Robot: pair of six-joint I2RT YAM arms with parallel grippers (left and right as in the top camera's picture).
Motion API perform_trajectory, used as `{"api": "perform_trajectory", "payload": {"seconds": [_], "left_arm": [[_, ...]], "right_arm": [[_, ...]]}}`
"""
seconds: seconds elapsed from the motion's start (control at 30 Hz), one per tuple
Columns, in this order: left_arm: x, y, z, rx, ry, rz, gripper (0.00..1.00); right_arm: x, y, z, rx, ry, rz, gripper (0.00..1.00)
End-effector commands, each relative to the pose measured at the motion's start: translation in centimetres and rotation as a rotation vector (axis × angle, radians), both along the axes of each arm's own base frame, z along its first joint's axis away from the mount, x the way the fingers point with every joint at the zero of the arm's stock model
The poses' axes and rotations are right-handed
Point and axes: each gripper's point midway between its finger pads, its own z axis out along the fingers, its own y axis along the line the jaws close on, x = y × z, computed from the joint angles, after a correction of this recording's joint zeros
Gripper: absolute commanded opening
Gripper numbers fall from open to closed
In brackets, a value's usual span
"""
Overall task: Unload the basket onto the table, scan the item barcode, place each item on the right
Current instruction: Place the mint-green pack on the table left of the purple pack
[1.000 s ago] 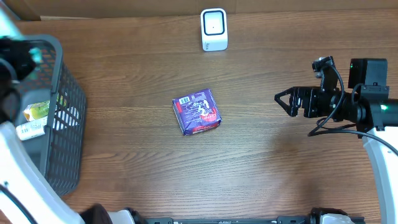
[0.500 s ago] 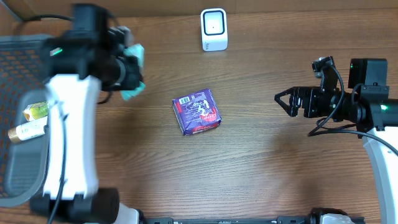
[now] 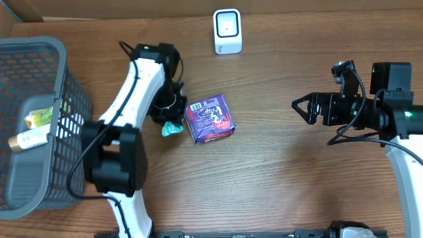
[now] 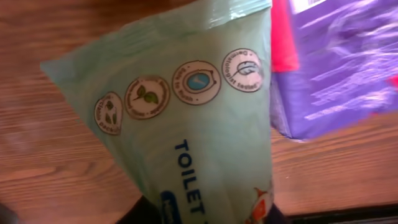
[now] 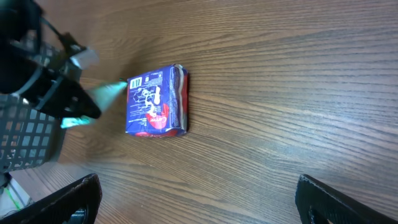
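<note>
A pale green "TOILET" wipes packet fills the left wrist view, its lower end between the dark fingers of my left gripper, which is opening to let it go. From overhead, that packet is low over the table, against the left edge of a purple snack pack lying flat. The white scanner stands at the back, in the middle. My right gripper hovers open at the right, holding nothing, and points toward the purple pack.
A grey mesh basket stands at the left edge with a couple of small bottles inside. The left arm arches from the front left over the table.
The left arm has swung out of the basket to the middle of the table with the green packet and lowered it beside the purple pack. The right arm has not moved.
</note>
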Motion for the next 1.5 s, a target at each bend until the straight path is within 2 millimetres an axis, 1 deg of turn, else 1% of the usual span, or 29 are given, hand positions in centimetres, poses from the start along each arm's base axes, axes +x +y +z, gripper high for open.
{"api": "perform_trajectory", "payload": {"seconds": [0.0, 0.1, 0.13, 0.2, 0.27, 0.37, 0.43, 0.47, 0.53, 0.63, 0.67, 0.7, 0.73, 0.77, 0.8, 0.87, 0.9, 1.0, 1.07, 1.1, 1.17, 1.27, 1.37, 1.47], "left_arm": [[-0.4, -0.1, -1.0, 0.016, 0.038, -0.002, 0.49], [0.0, -0.2, -1.0, 0.014, 0.025, -0.003, 0.67], [0.1, -0.2, -0.9, 0.016, 0.019, -0.003, 0.69], [0.5, 0.0, -0.7, 0.027, 0.004, -0.006, 0.70], [0.9, 0.1, -0.1, 0.033, -0.010, -0.008, 0.69], [1.9, 0.0, 1.9, 0.026, -0.046, -0.006, 0.68], [3.0, -0.2, 4.2, 0.017, -0.095, -0.003, 0.66], [3.8, -0.3, 5.7, 0.011, -0.133, 0.006, 0.66], [5.2, -0.4, 8.8, 0.004, -0.219, 0.030, 0.66], [7.4, 0.5, 14.0, 0.022, -0.391, 0.082, 0.66], [7.8, 0.9, 15.8, 0.011, -0.452, 0.114, 0.68], [8.2, 1.4, 17.3, 0.006, -0.501, 0.149, 0.74], [8.6, 2.7, 19.5, -0.002, -0.573, 0.218, 0.78], [8.6, 3.3, 20.4, -0.004, -0.599, 0.251, 0.81], [8.5, 4.6, 21.8, -0.006, -0.639, 0.316, 0.84], [7.8, 7.5, 23.9, -0.001, -0.699, 0.439, 0.90], [7.2, 9.1, 24.9, 0.001, -0.724, 0.505, 0.91], [5.3, 13.9, 27.1, 0.024, -0.784, 0.670, 0.93], [3.7, 17.3, 28.2, 0.053, -0.816, 0.782, 1.00], [2.9, 18.9, 28.6, 0.066, -0.829, 0.838, 1.00], [1.5, 21.6, 28.9, 0.072, -0.838, 0.940, 1.00], [-0.1, 24.9, 28.4, 0.058, -0.816, 1.065, 1.00], [-2.1, 28.0, 26.4, 0.121, -0.747, 1.212, 1.00], [-4.0, 30.4, 23.9, 0.215, -0.659, 1.312, 1.00]], "right_arm": [[0.3, 0.2, 1.0, 0.001, -0.028, 0.004, 1.00], [0.3, 0.2, 1.0, 0.001, -0.028, 0.005, 1.00], [0.3, 0.2, 1.0, 0.000, -0.028, 0.004, 1.00], [0.3, 0.2, 1.0, 0.001, -0.028, 0.005, 1.00], [0.3, 0.2, 1.0, 0.001, -0.028, 0.005, 1.00], [0.3, 0.2, 1.0, 0.000, -0.028, 0.004, 1.00], [0.3, 0.2, 1.0, 0.000, -0.028, 0.004, 1.00], [0.3, 0.2, 1.0, 0.000, -0.028, 0.004, 1.00], [0.3, 0.2, 1.0, 0.001, -0.028, 0.005, 1.00], [0.2, 0.2, 1.0, 0.001, -0.025, 0.004, 1.00], [0.2, 0.2, 1.0, 0.001, -0.022, 0.004, 1.00], [0.1, 0.2, 0.9, 0.001, -0.018, 0.005, 1.00], [0.0, 0.2, 0.8, 0.002, -0.010, 0.005, 1.00], [-0.1, 0.2, 0.8, 0.002, -0.006, 0.005, 1.00], [-0.2, 0.2, 0.7, 0.002, 0.000, 0.004, 1.00], [-0.4, 0.2, 0.6, 0.002, 0.006, 0.004, 1.00], [-0.4, 0.2, 0.6, 0.002, 0.009, 0.005, 1.00], [-0.4, 0.2, 0.6, 0.002, 0.009, 0.005, 1.00], [-0.4, 0.2, 0.6, 0.002, 0.009, 0.005, 1.00], [-0.4, 0.2, 0.6, 0.002, 0.009, 0.005, 1.00], [-0.4, 0.2, 0.6, 0.002, 0.009, 0.004, 1.00], [-0.4, 0.2, 0.6, 0.002, 0.009, 0.005, 1.00], [-0.4, 0.2, 0.6, 0.002, 0.009, 0.005, 1.00], [-0.4, 0.2, 0.6, 0.002, 0.009, 0.004, 1.00]]}}
